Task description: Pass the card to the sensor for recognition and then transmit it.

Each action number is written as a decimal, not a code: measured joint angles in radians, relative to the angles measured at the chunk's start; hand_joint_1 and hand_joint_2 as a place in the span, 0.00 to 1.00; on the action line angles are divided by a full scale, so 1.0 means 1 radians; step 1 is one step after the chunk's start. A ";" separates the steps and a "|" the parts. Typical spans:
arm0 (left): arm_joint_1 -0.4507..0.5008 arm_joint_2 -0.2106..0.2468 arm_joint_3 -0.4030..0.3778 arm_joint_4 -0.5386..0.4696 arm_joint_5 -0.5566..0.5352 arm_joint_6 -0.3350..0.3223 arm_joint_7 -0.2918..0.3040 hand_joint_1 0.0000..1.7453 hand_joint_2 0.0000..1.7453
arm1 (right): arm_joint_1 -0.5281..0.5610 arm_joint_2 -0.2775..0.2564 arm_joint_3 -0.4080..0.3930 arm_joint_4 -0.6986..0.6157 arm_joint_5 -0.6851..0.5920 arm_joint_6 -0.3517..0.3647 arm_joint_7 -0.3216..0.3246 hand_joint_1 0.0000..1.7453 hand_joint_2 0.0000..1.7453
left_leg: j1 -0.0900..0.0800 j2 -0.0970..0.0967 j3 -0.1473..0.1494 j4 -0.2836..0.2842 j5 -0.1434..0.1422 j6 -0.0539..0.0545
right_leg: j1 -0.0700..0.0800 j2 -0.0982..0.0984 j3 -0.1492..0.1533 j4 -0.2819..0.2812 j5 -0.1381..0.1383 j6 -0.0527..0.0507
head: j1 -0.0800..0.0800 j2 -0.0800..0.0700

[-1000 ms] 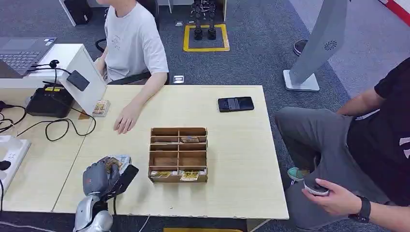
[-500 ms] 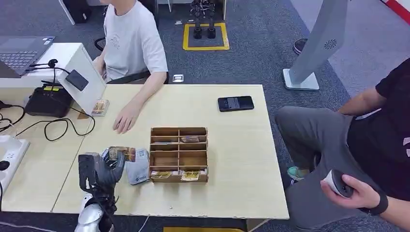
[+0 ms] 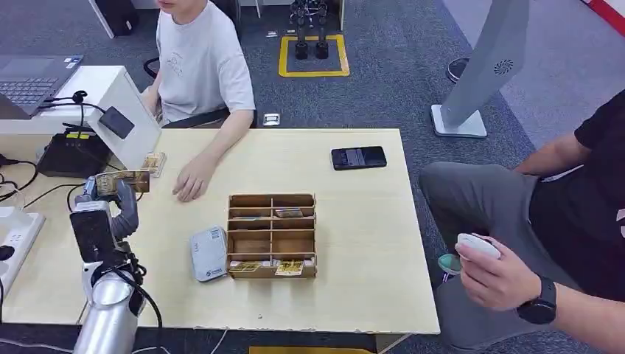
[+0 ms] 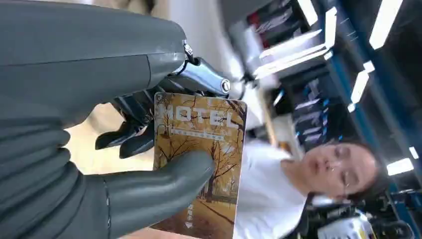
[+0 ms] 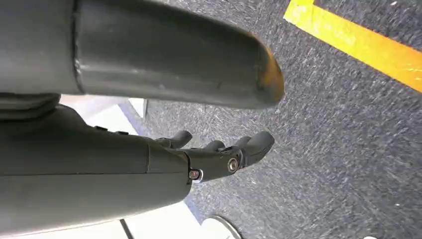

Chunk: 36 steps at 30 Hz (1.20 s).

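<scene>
My left hand (image 3: 110, 210) is raised over the table's left side and pinches a brown hotel card (image 3: 122, 181) between thumb and fingers. In the left wrist view the card (image 4: 201, 144) shows autumn trees and the word HOTEL, with the thumb (image 4: 164, 181) pressed across its face. The grey-white card sensor (image 3: 208, 254) lies flat on the table beside the wooden card organizer (image 3: 272, 236), to the right of my hand and nearer the front edge. My right hand (image 5: 219, 154) hangs over the carpet with loosely extended fingers and nothing in it.
A person in a white shirt (image 3: 200, 66) sits across the table, one hand (image 3: 191, 182) resting on it near my held card. A card stack (image 3: 153, 163), a slanted white stand (image 3: 118, 110), cables and a black phone (image 3: 359, 158) are about. Another person (image 3: 516, 273) sits at the right.
My left hand has lifted from the sensor near the table's front edge and swung up and left with the card. The sensor now lies uncovered. The person at right raised a hand.
</scene>
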 joint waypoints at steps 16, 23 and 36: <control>-0.110 0.075 0.004 0.187 -0.750 0.183 0.022 1.00 1.00 | -0.022 -0.001 0.052 -0.013 -0.004 0.024 -0.003 0.00 0.00 | 0.000 0.001 -0.001 0.000 0.000 0.000 | 0.000 0.001 -0.001 0.000 0.001 -0.001 | 0.000 0.000; -0.119 0.073 0.011 0.216 -0.714 0.183 0.022 1.00 1.00 | -0.021 -0.002 0.057 -0.016 -0.005 0.023 0.000 0.00 0.00 | 0.000 0.001 -0.001 0.000 0.000 0.000 | 0.000 0.001 -0.002 0.000 0.001 -0.001 | 0.000 0.000; -0.123 0.073 -0.028 0.214 -0.405 0.042 0.168 0.00 1.00 | -0.014 -0.003 0.065 -0.016 -0.039 0.002 0.014 0.00 0.00 | 0.000 0.001 -0.001 0.000 0.000 -0.001 | 0.000 0.002 -0.002 0.000 0.001 -0.001 | 0.000 0.000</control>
